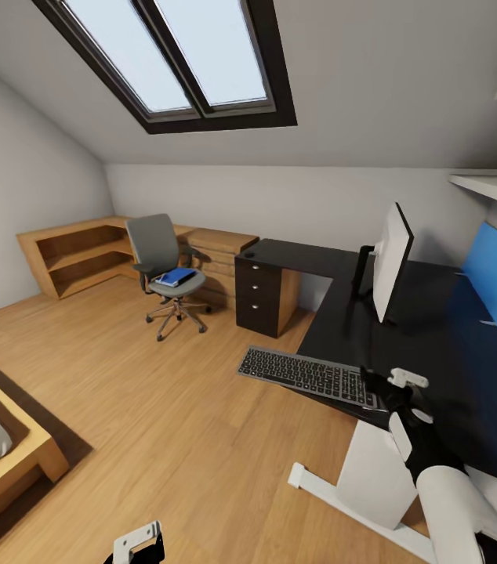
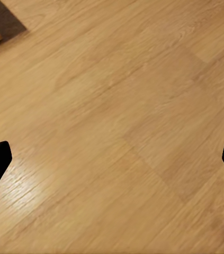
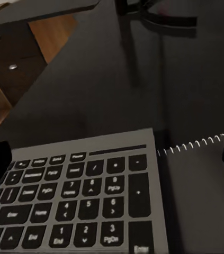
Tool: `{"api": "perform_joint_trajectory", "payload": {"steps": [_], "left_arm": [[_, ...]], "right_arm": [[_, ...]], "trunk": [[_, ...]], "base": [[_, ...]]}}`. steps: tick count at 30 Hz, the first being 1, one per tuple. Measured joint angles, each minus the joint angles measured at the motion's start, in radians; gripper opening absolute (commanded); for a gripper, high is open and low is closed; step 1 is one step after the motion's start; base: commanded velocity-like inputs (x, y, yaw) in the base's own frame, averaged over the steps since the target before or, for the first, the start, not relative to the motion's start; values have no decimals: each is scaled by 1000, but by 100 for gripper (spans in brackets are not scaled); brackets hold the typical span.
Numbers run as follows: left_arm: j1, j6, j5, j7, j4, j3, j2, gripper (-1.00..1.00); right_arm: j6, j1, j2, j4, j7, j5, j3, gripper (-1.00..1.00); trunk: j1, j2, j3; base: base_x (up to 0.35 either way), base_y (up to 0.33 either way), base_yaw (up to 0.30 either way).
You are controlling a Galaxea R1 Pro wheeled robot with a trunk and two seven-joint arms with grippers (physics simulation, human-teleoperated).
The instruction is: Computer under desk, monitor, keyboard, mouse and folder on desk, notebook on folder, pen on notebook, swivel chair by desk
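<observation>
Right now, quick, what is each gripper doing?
Left gripper: open, holding nothing, above the wood floor.
Right gripper: open around the keyboard end, not shut on it.

The keyboard [image 3: 80, 196] keys carry white legends: digits 1 to 9, "Enter", "PgUp", "PgDn", "End". Others (smaller ones) are too blurred to read.

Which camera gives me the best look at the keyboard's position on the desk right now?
The head view: it shows the whole keyboard lying across the desk edge, one end hanging out over the floor, the right pincer at its other end. The right wrist view catches just its number-pad end up close.
</observation>
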Motion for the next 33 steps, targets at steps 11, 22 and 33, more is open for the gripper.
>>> {"api": "perform_joint_trajectory", "payload": {"steps": [11,22,33], "left_arm": [[0,-1,-1,-1,0,0,0,100],[0,-1,-1,-1,0,0,1,100],[0,-1,-1,-1,0,0,1,100]], "right_arm": [[-1,37,19,-64,-1,27,0,100],[1,39,19,-63,-1,78,-1,100],[0,39,14,-16,-60,82,0,100]], "trunk": [[0,0,0],[-1,0,0],[0,0,0]], "base": [[155,0,0],[317,0,0],[286,0,0]]}}
